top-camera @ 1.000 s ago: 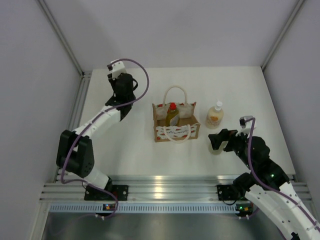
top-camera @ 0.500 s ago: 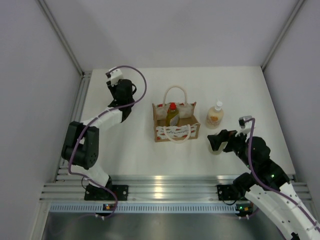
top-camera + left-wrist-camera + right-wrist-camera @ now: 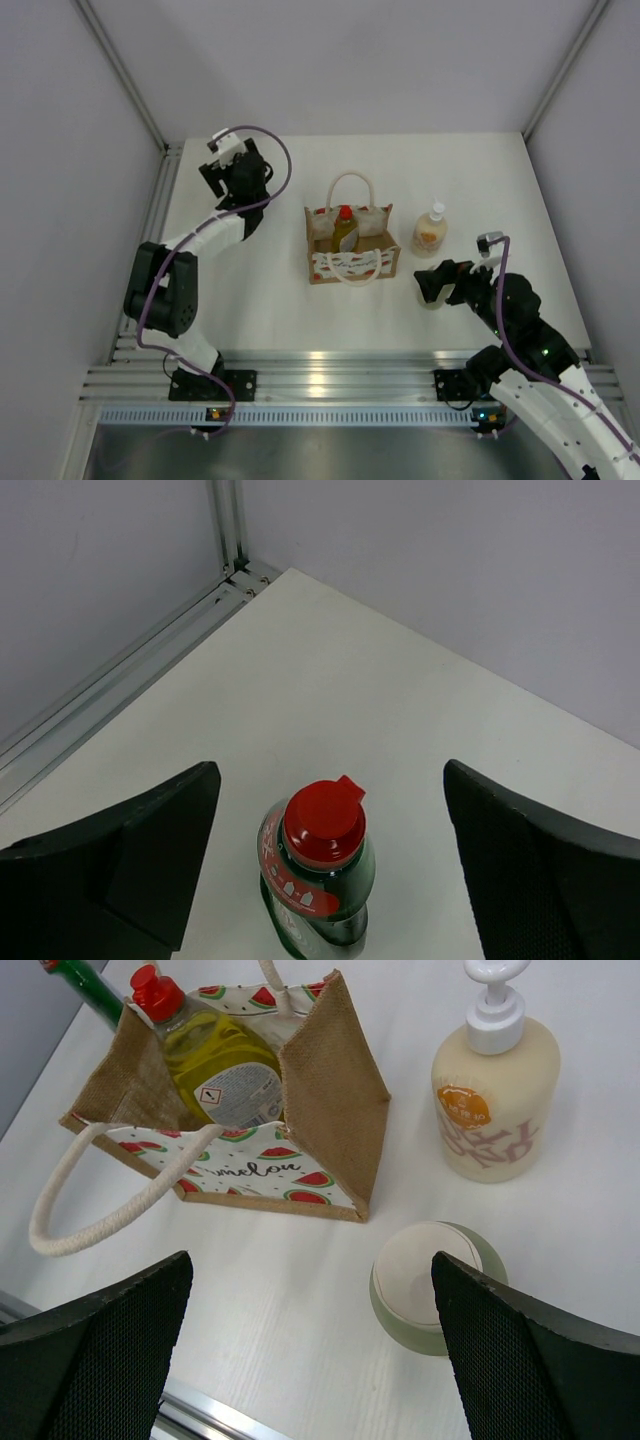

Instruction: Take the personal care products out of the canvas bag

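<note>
The canvas bag (image 3: 350,258) stands mid-table with the yellow red-capped bottle (image 3: 345,228) upright inside it. In the right wrist view the bag (image 3: 335,1110) and yellow bottle (image 3: 215,1065) lie ahead. The cream pump bottle (image 3: 430,232) stands to the right of the bag. My left gripper (image 3: 228,170) is open at the far left. The dark green red-capped bottle (image 3: 320,870) stands on the table between its spread fingers (image 3: 140,860), free of both. My right gripper (image 3: 310,1270) is open over the table, with the pale green white-capped bottle (image 3: 435,1285) beside its right finger.
An aluminium rail (image 3: 120,670) and grey walls border the table at the far left near the left gripper. The bag's front loop handle (image 3: 110,1205) hangs toward the near edge. A metal rail (image 3: 330,365) runs along the near edge.
My left gripper has opened and let go of the dark green bottle, which now stands on the table by itself. The left arm moved down slightly. The right arm is still.
</note>
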Tool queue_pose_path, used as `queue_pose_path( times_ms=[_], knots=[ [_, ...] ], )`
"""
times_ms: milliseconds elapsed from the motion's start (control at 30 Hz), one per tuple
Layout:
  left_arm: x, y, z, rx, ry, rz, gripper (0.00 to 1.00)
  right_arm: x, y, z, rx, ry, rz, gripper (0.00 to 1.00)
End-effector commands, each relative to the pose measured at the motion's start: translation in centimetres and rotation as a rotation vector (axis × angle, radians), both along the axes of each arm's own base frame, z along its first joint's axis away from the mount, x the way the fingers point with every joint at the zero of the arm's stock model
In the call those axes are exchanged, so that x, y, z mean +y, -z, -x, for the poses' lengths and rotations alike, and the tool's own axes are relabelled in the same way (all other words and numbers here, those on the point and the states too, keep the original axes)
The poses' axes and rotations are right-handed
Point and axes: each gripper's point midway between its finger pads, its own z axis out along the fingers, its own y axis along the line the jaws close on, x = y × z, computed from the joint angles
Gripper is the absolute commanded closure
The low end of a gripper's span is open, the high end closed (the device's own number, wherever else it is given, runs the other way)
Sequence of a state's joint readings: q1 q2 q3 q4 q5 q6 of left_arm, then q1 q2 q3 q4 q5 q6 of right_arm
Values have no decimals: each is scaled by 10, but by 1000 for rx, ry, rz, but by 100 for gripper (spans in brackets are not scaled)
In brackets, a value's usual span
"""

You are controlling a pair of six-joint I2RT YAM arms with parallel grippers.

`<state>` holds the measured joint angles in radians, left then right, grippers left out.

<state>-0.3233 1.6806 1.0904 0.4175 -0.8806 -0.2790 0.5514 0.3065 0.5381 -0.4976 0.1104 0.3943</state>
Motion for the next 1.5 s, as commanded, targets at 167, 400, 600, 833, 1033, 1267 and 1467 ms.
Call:
queue_pose_path(
  times_ms=[167, 400, 600, 833, 1033, 1267, 1467],
  knots=[
    [-30, -93, 8, -126, 99, 117, 2, 0, -19, -4, -62, 12, -39, 0],
    [-157, -132, 64, -135, 552, 71, 2, -2, -18, -6, -57, 23, -29, 0],
    [-246, -122, 124, -104, 991, 51, 2, -6, -19, -7, -67, 44, -30, 1],
    [-285, -76, 153, 5, 1133, -79, 3, -8, -30, -2, -107, 44, -55, 1],
    [-285, -36, 151, 79, 1105, -73, 8, -13, -67, 10, -197, 26, -110, 1],
    [-280, -29, 151, 23, 1086, -64, 9, -18, -68, 12, -213, 35, -83, 0],
    [-277, -24, 145, -31, 1052, -68, 13, -18, -64, 12, -211, 38, -83, 0]
  ],
)
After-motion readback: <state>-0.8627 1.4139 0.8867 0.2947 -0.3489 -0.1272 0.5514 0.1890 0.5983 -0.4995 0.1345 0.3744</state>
